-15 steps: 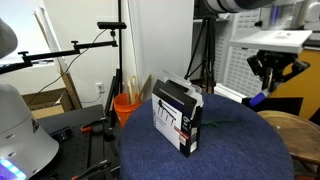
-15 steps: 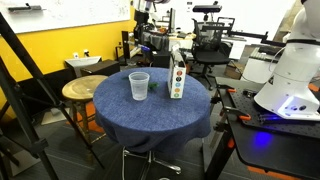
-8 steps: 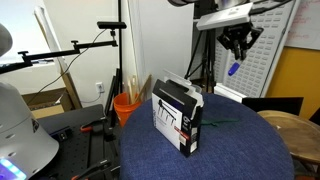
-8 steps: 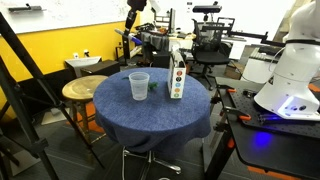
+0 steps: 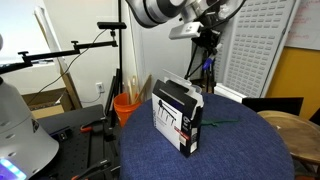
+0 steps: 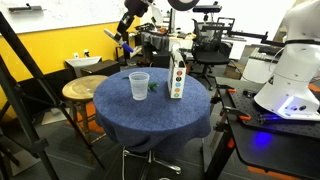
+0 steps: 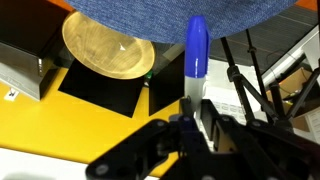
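Note:
My gripper [image 5: 206,50] hangs high in the air beyond the far edge of the round table, shut on a blue-capped marker [image 5: 207,66] that points down. In the wrist view the marker [image 7: 196,55] sticks out from between the dark fingers [image 7: 178,130] toward the blue tablecloth [image 7: 180,12]. In an exterior view the gripper [image 6: 120,30] is up and to the side of the table [image 6: 150,115]. A clear plastic cup [image 6: 139,85] and an upright black-and-white carton [image 6: 177,77] stand on the cloth. The carton [image 5: 178,117] is well below the gripper.
A round wooden stool [image 6: 85,90] stands beside the table and also shows in the wrist view [image 7: 108,45]. An orange bucket [image 5: 127,105] with sticks, a tripod stand [image 5: 122,40], office chairs [image 6: 210,45] and a white robot base [image 6: 290,70] surround the table.
The arm has swung across above the table's far side with the marker held. The gripper stayed shut. The cup and carton have not moved.

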Controlling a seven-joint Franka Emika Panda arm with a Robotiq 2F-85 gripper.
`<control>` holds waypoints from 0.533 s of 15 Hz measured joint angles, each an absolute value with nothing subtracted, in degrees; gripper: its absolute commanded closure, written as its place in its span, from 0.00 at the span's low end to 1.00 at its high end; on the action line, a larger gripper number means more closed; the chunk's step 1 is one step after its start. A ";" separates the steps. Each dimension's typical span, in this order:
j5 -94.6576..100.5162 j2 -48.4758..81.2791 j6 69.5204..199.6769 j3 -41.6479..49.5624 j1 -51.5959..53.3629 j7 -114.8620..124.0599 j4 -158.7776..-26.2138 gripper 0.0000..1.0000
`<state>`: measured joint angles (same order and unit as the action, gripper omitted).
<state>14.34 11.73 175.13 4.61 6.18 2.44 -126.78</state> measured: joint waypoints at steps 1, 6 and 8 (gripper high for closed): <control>16.35 11.73 176.08 6.71 7.67 5.62 -127.41 0.96; 24.94 12.00 177.11 16.79 14.38 18.16 -128.54 0.96; 28.66 12.28 177.20 20.25 17.85 23.31 -128.53 0.96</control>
<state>28.66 12.28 177.20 20.25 17.85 23.31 -128.53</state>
